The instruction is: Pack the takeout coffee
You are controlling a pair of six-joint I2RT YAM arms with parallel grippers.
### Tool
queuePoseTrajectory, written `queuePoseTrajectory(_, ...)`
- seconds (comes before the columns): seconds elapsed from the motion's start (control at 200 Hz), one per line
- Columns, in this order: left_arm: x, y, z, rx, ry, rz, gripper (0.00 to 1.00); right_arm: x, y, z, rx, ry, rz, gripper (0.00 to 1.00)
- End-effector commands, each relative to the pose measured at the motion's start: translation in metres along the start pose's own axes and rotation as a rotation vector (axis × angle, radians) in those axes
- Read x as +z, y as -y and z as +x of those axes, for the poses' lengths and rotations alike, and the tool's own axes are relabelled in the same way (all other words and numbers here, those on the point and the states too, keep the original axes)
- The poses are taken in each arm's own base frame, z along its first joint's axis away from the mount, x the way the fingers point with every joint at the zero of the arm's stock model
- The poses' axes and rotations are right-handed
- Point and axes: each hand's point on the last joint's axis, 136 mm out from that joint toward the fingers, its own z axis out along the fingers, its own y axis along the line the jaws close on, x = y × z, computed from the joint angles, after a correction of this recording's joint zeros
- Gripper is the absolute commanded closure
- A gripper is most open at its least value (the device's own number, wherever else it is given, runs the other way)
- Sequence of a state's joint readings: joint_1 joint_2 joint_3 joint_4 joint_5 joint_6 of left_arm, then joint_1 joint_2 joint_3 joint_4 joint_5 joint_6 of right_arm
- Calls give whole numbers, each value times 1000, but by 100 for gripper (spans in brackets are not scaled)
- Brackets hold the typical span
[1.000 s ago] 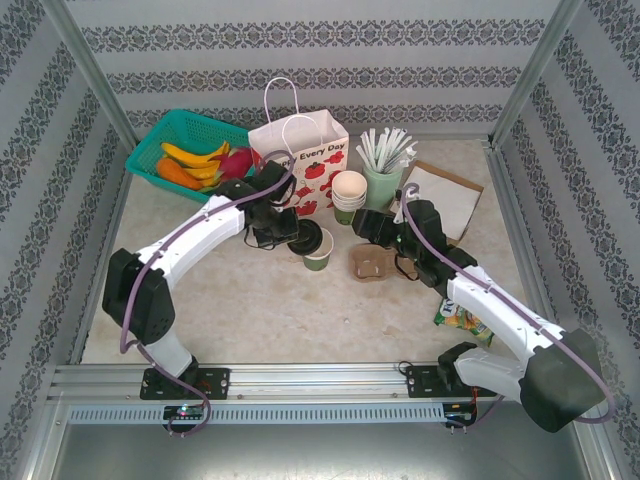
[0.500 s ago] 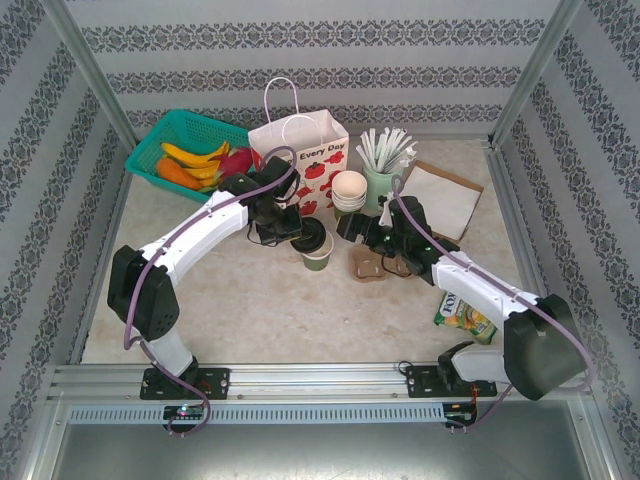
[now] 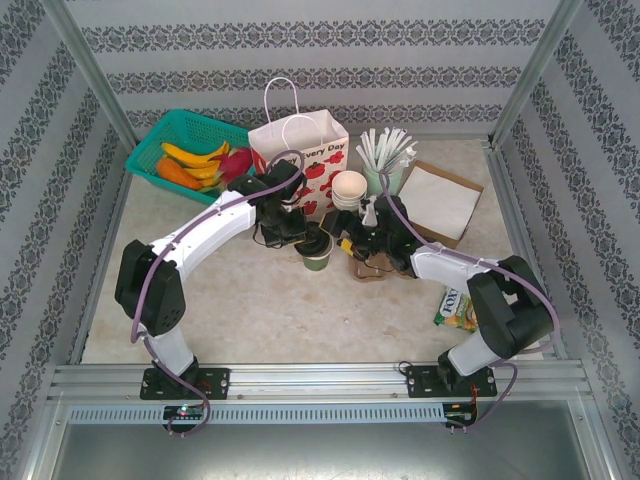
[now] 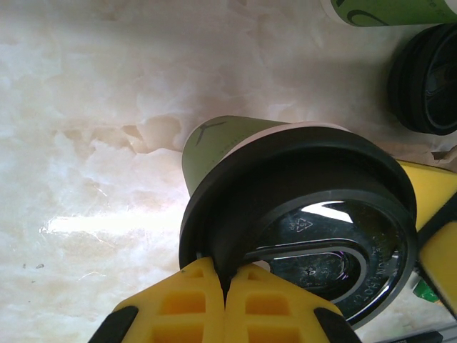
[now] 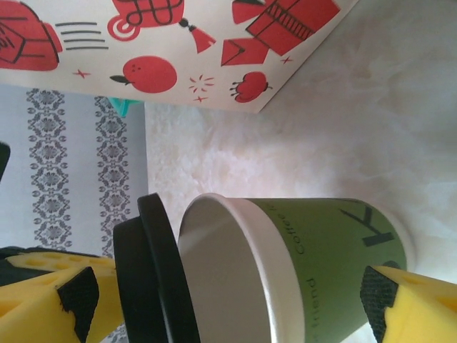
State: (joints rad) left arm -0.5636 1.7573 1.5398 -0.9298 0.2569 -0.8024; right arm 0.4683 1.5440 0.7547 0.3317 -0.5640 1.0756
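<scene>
Bench (image 3: 250, 300), overhead view. Back row: a printed paper bag (image 3: 300, 150), flanked on the left by a green basket (image 3: 148, 152) of fruit and on the right by napkins (image 3: 438, 198), a straw cup (image 3: 383, 180) and a cup stack (image 3: 349, 188). The carrier (image 3: 368, 266) lies in front of the stack, partly under the right arm. A snack packet (image 3: 457, 308) lies nearer the right edge. The cup (image 3: 318, 260) stands upright just left of the carrier and just in front of the bag, its mouth uncovered on one side. The lid (image 4: 307, 214) sits tilted over it, rim pinched between the closed left fingers (image 4: 186, 304). The right fingers (image 5: 410, 307) are spread apart, one low by the cup's base, the other up beside the lid; whether they touch cannot be told
</scene>
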Motion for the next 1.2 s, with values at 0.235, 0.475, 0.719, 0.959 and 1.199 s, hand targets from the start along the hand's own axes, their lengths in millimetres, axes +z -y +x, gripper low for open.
queuePoseTrajectory(0.235, -1, 7, 1, 15, -1, -11, 100, 10, -30, 1, -31, -40, -96, 5)
queuePoseTrajectory(0.475, 3, 4, 1, 21, -7, -35, 100, 11, -30, 3, -26, -46, -94, 5)
queuePoseTrajectory(0.719, 0, 2, 1, 45, -1, -70, 100, 12, -27, 3, -18, -48, -88, 6)
queuePoseTrajectory(0.959, -9, 3, -1, 66, 6, -88, 100, 11, -26, 3, -23, -43, -80, 6)
queuePoseTrajectory(1.199, -4, -6, 2, 74, -10, -132, 100, 12, -27, 2, -23, -43, -80, 6)
